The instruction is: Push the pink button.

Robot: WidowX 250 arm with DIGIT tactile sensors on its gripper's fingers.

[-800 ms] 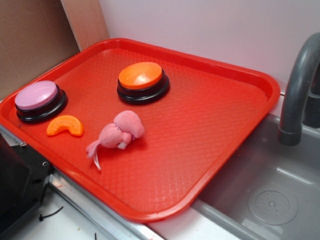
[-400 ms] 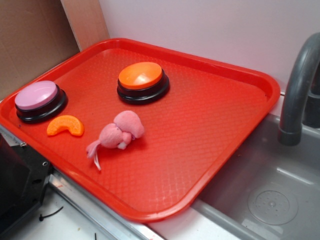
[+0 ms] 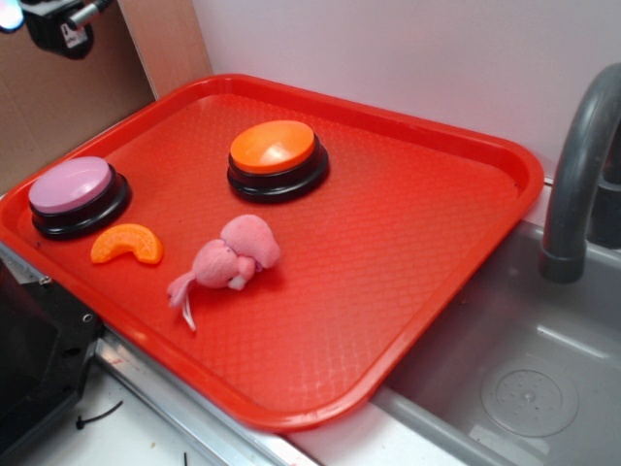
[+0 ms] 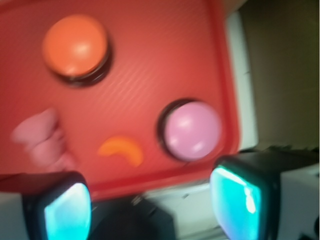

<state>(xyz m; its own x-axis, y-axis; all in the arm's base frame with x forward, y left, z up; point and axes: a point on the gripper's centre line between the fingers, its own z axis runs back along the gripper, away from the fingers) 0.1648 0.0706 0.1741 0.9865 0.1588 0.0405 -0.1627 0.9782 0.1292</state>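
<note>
The pink button [image 3: 70, 186], a pale lilac dome on a black base, sits at the left end of the red tray [image 3: 408, 243]. In the blurred wrist view the pink button [image 4: 192, 130] lies below and ahead of my fingers. My gripper [image 3: 58, 24] is only partly in the exterior view, at the top left corner, high above and behind the button. In the wrist view the gripper [image 4: 155, 205] is open, its two teal pads [image 4: 67, 215] wide apart with nothing between them.
An orange-topped button [image 3: 273, 148] stands mid-tray. A fuzzy pink plush toy [image 3: 231, 257] and an orange slice [image 3: 127, 243] lie near the front. A grey sink [image 3: 524, 369] and faucet [image 3: 577, 175] are at the right, a black box [image 3: 29, 359] at the lower left.
My gripper has come into the exterior view at the top left corner; it was out of frame before. Nothing on the tray has moved.
</note>
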